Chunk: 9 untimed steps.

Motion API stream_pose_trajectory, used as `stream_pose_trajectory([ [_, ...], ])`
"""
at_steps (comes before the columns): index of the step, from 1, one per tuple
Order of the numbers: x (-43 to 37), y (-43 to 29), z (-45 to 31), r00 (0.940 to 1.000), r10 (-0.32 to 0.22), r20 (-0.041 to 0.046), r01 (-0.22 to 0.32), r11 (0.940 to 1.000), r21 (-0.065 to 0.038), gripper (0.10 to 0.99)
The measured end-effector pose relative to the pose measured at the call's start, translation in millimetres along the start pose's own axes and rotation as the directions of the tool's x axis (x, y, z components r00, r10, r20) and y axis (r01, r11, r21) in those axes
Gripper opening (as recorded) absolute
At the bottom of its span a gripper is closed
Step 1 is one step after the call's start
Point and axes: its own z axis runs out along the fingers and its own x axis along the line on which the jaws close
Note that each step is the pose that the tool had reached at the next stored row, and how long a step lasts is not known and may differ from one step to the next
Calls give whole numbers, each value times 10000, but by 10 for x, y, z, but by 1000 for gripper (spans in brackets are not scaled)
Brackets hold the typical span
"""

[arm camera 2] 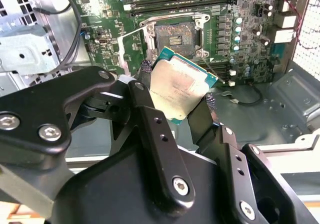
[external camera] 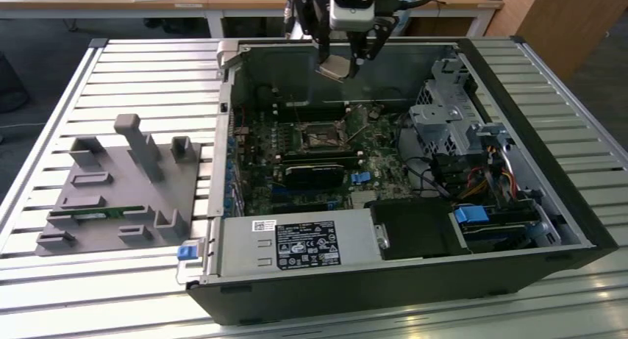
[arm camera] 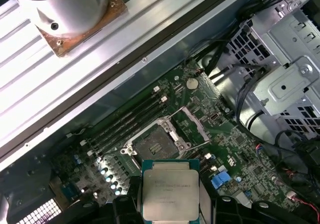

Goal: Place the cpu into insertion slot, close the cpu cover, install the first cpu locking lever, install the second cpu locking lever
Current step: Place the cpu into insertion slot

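My gripper [external camera: 340, 59] hangs above the far side of the open computer case, shut on the cpu [external camera: 334, 67]. In both wrist views the cpu [arm camera 2: 182, 81] [arm camera: 170, 186] is a silvery-beige square on a green base, pinched at two opposite edges by the black fingers [arm camera 2: 145, 104]. It is tilted and held well above the board. The insertion slot [arm camera 2: 175, 34] [arm camera: 151, 146] [external camera: 320, 139] lies bare on the green motherboard, its dark centre exposed. The cpu cover [arm camera 2: 131, 46] [arm camera: 195, 121] stands swung open beside the slot. Thin metal lever rods [arm camera: 196, 146] stick out at the slot's edges.
The case walls [external camera: 228, 133] ring the motherboard. A grey drive cage [external camera: 446, 122] with cables stands at the exterior view's right, a power supply [external camera: 299, 245] at the front, a long black module [external camera: 314, 173] just before the slot. A grey fixture block [external camera: 118, 192] sits on the slatted table [external camera: 147, 74].
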Motion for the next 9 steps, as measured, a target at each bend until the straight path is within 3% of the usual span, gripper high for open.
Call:
stream_pose_trajectory([
  [9,5,-4,0,9986,520,47,-520,9986,-11,541],
])
